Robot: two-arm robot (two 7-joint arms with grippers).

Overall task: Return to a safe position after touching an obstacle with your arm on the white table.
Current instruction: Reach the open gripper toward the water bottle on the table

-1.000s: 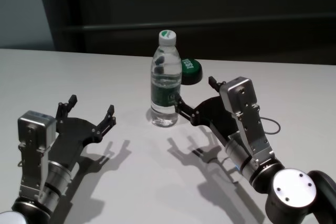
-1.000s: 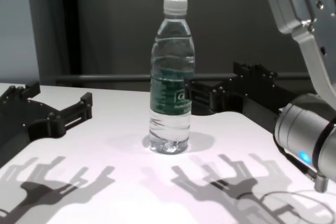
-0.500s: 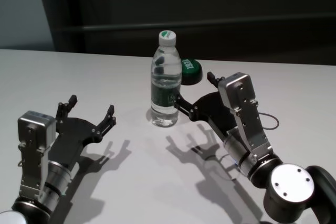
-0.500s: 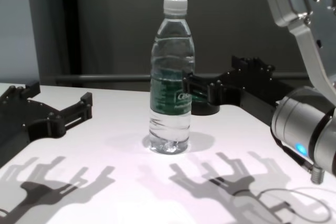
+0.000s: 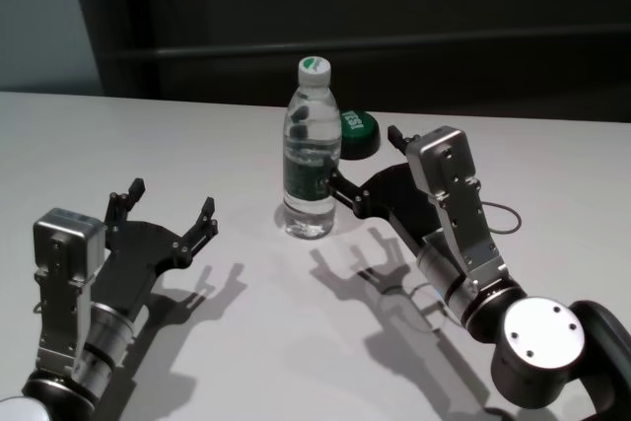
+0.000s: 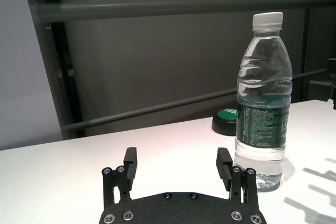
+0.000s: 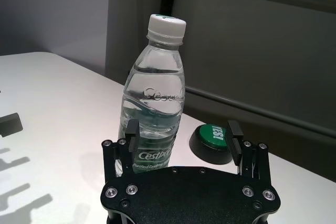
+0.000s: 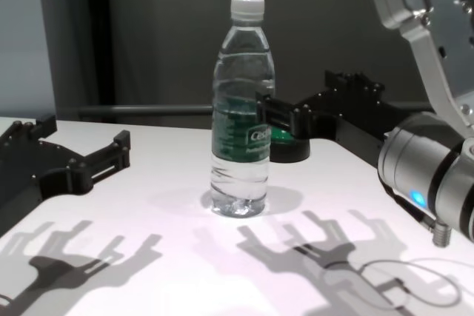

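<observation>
Right gripper (image 5: pixel 360 160) hovers low over the white table (image 5: pixel 197 145) with its fingers spread wide, the nearer fingertip (image 8: pixel 264 109) touching or just beside the obstacle's (image 5: pixel 312 150) green label (contact itself is hard to confirm). That bottle stands upright near the middle of the table, white cap on. Just behind it sits a dark round button with a green top (image 5: pixel 356 132). Left gripper (image 5: pixel 166 209) rests low and well apart from the bottle, its fingers also wide open

head: high, looking down | chest: low, level | wrists: close | shared: bottle (image 5: pixel 312 150)
</observation>
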